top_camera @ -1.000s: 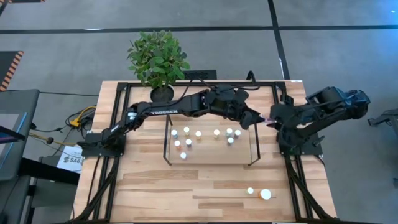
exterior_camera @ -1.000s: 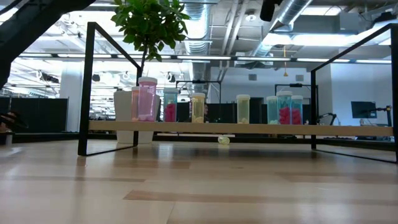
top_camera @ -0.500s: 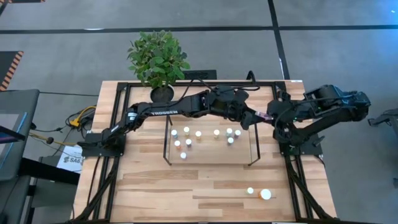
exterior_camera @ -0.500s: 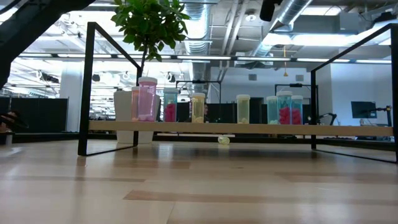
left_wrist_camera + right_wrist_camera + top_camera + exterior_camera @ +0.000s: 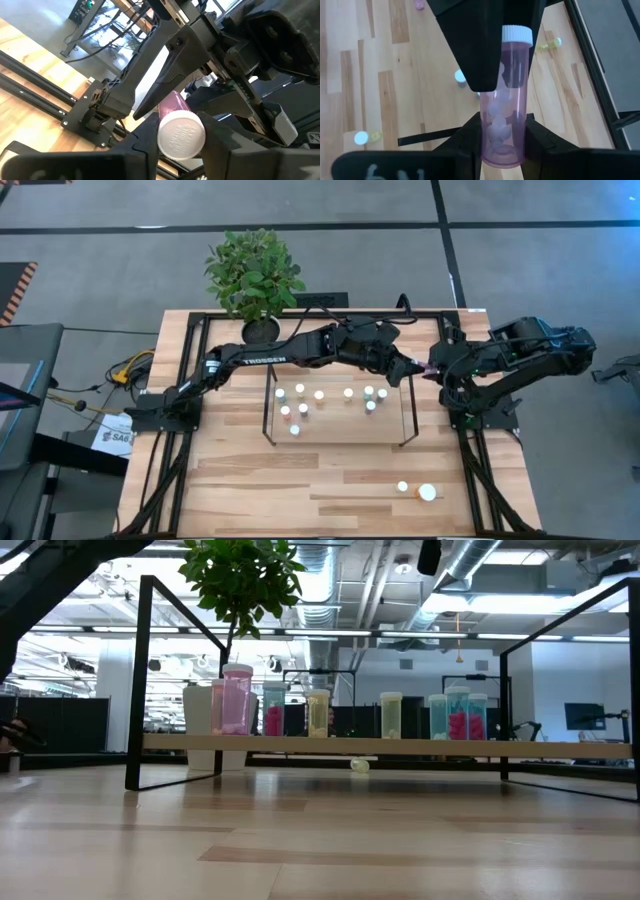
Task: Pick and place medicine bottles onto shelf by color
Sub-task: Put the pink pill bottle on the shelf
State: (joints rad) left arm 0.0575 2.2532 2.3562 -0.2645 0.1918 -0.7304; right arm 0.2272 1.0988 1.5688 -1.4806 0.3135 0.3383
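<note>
A pink-purple medicine bottle [image 5: 503, 100] with a white cap [image 5: 181, 135] hangs in the air above the right end of the shelf [image 5: 340, 423]. My left gripper [image 5: 413, 370] and my right gripper [image 5: 436, 370] are both shut on it and meet tip to tip. Several more medicine bottles [image 5: 300, 391] stand upright on the shelf, seen in the low view as pink, yellow and teal ones [image 5: 238, 700]. Two bottles [image 5: 402, 487] stand on the table near its front right. My left gripper pinches the bottle's cap end [image 5: 172, 102] between its two fingers [image 5: 142, 135], coming about level from the table's left. The bottle is clear of the shelf and the table. My right gripper pinches the bottom end of the bottle's body [image 5: 502, 145] between its two fingers [image 5: 470, 130], slanting down from the table's right. The bottle sticks out ahead of the fingers, cap end away from them.
A potted plant [image 5: 255, 270] stands at the table's far left behind the shelf. The shelf's black wire frames [image 5: 404, 415] rise at its two short ends. A small bottle [image 5: 360, 765] lies on the table under the shelf. Bare wood spreads at the front left [image 5: 250, 490].
My right gripper has swung the pink bottle a little toward the table's left, bringing its cap end in between the left gripper's fingers. The left arm has kept still.
</note>
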